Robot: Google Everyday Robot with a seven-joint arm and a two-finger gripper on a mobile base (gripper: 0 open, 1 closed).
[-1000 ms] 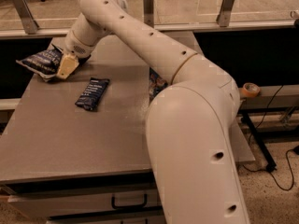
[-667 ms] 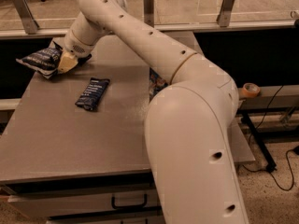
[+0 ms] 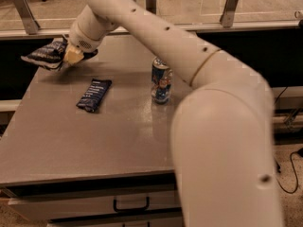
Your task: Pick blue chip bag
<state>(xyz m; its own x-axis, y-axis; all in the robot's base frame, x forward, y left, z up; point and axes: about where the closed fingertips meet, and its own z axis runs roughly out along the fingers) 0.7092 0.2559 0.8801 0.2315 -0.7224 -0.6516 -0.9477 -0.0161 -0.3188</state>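
The blue chip bag [image 3: 43, 56] is a crinkled navy bag with white lettering at the table's far left corner, jutting past the left edge. My gripper [image 3: 70, 56] is at the bag's right end and shut on it, with a tan fingertip [image 3: 73, 54] over the bag's edge. The bag appears held slightly above the table top. My white arm reaches from the lower right across the table to it.
A small flat dark-blue packet [image 3: 93, 94] lies on the grey table [image 3: 71, 141], below and right of the gripper. A blue-and-silver drink can [image 3: 161, 81] stands upright mid-table beside my arm. A drawer handle [image 3: 131, 205] shows under the front edge.
The bag and gripper have risen a little at the far left corner. My arm has shifted, so the drink can now shows fully.
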